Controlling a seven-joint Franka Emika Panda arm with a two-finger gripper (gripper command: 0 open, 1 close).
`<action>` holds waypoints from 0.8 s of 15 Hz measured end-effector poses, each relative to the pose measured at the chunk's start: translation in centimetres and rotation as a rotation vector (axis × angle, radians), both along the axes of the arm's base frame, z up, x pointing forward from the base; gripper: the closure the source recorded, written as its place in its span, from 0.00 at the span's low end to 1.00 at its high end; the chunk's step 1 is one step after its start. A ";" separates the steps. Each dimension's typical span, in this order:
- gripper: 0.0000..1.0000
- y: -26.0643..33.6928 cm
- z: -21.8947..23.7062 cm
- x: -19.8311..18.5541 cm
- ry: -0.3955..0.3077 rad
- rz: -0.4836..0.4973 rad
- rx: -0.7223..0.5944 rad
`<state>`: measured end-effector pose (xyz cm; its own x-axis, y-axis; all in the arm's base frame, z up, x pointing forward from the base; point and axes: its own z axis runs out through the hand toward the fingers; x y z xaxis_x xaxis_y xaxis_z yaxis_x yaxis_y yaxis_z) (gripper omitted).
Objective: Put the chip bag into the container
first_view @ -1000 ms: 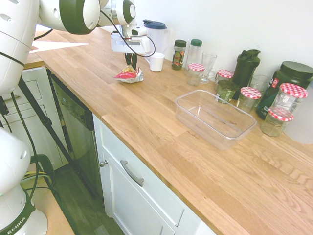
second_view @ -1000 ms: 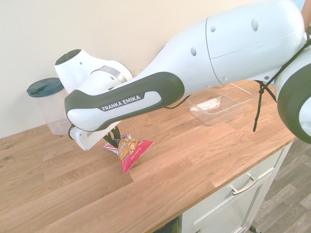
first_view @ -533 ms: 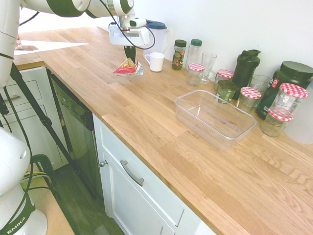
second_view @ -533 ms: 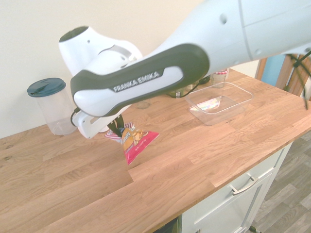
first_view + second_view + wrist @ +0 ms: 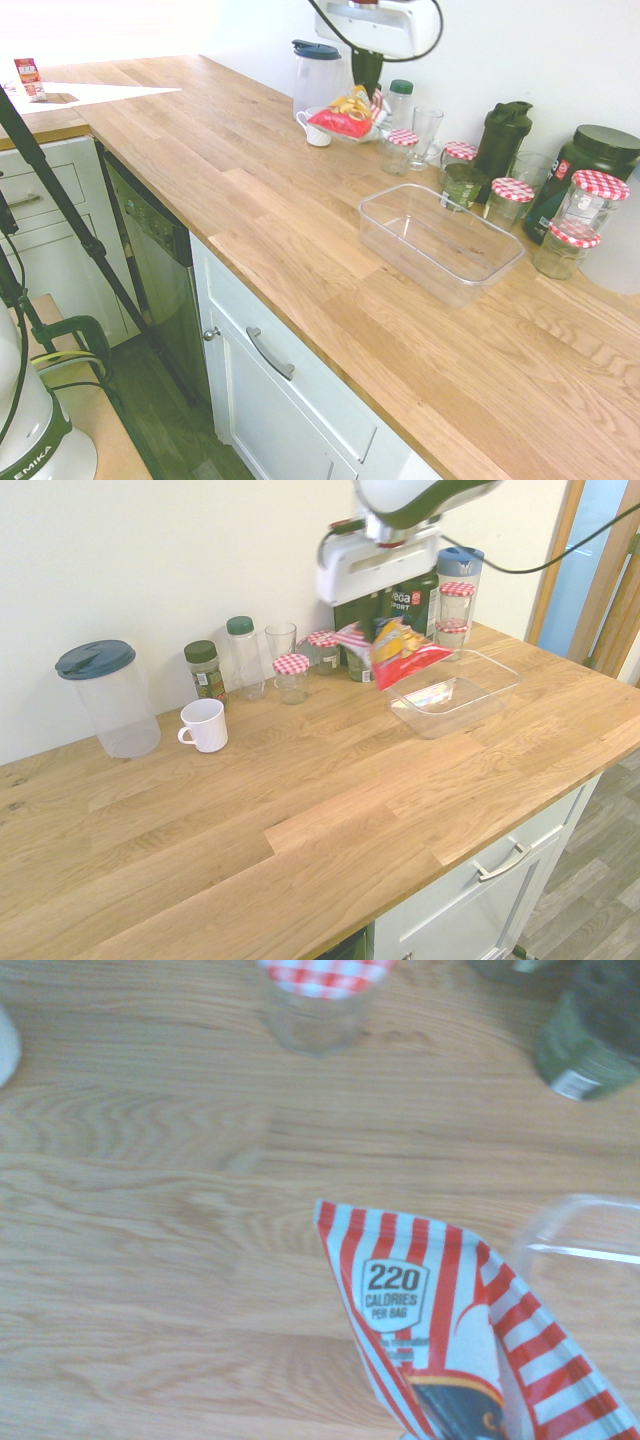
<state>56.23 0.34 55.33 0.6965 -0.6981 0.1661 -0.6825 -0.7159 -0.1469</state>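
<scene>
Moved since a second ago: the chip bag [image 5: 343,116] was on the bench [image 5: 300,240] beside the white mug [image 5: 316,127]; it now hangs in the air, carried over towards the jars, and the big white arm no longer fills the pictures.
First exterior view: the end effector [image 5: 368,88] comes down from the top edge, clamped shut on the bag's upper edge. The bag hangs above bare wood near the container. The container [image 5: 440,243] sits empty further along the bench, apart from the bag. White cabinets stand under the wooden top; the wall is white.
Second exterior view: the bag [image 5: 400,652] shows blurred, just short of the container [image 5: 458,693]. A lidded pitcher [image 5: 108,698] stands at the wall.
Wrist view: the bag's red-and-white striped corner [image 5: 440,1310] hangs over wood grain, with the container's rim [image 5: 575,1245] beside it.
</scene>
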 end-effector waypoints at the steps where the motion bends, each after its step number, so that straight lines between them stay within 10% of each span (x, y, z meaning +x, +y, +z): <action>1: 1.00 -3.2 -1.2 -1.1 0.005 -0.013 0.019; 12: 1.00 -16.8 -10.3 -1.0 0.046 -0.014 0.098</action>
